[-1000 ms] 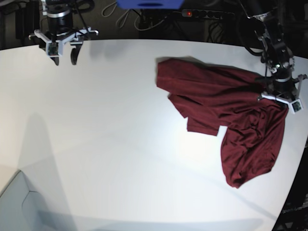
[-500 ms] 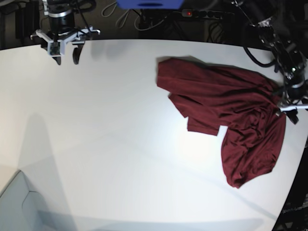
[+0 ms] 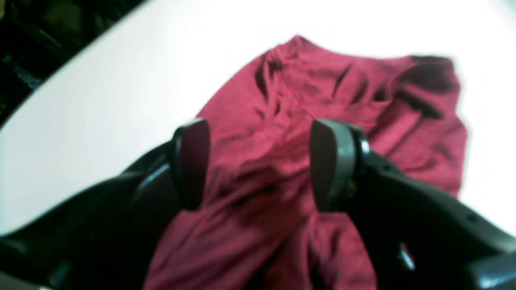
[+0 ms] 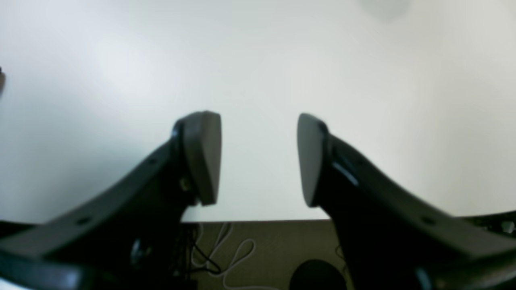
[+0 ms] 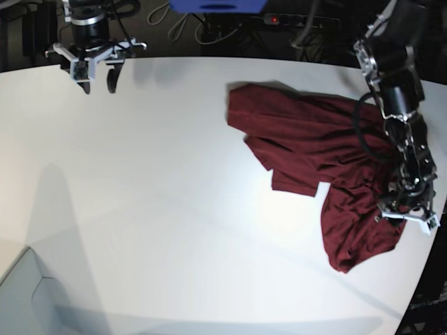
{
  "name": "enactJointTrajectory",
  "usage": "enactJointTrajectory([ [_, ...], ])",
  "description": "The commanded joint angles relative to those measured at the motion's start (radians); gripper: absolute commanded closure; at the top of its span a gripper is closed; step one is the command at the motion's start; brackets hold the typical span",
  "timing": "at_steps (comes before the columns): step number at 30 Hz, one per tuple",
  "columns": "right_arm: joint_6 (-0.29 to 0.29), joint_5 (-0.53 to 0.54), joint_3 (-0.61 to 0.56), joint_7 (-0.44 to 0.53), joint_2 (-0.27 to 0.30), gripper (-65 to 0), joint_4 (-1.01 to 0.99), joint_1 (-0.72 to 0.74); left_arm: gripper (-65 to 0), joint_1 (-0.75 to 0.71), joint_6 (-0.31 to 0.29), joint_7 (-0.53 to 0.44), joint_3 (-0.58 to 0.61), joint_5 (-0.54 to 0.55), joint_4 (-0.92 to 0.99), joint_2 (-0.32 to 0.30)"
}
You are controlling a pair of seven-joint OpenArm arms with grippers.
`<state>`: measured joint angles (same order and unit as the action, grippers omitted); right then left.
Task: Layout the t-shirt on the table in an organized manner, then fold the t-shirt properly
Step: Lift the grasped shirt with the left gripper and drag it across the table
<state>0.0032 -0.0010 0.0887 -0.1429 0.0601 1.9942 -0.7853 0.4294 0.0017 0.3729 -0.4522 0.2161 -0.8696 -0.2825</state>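
Your left gripper (image 5: 407,215) hangs with jaws apart and empty over the near end of the crumpled maroon t-shirt (image 5: 328,167), which lies bunched on the table (image 5: 154,209) at that arm's side, its length running away toward the far edge. Your right gripper (image 5: 94,64), also spread and empty, sits well apart.

Plain maroon t-shirt (image 5: 328,160) on a white table (image 5: 154,195).

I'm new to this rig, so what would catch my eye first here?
A crumpled dark maroon thin-fabric t-shirt lies bunched on the base view's right side of the large white table. The left gripper hovers open over it, while the right gripper hangs open at the far corner.
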Motion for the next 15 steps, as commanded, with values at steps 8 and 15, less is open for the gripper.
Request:
enactJointTrajectory([
  [8, 0.002, -0.001, 0.004, 0.025, 0.004, -30.6, 0.015, -0.009, -38.0, 0.17, 0.001, -0.243, 0.152, 0.001, 0.295, -0.039],
  [15, 0.002, -0.003, 0.004, 0.025, 0.005, -30.6, 0.015, -0.009, -37.9, 0.168, 0.008, -0.371, 0.204, 0.009, 0.442, -0.033],
])
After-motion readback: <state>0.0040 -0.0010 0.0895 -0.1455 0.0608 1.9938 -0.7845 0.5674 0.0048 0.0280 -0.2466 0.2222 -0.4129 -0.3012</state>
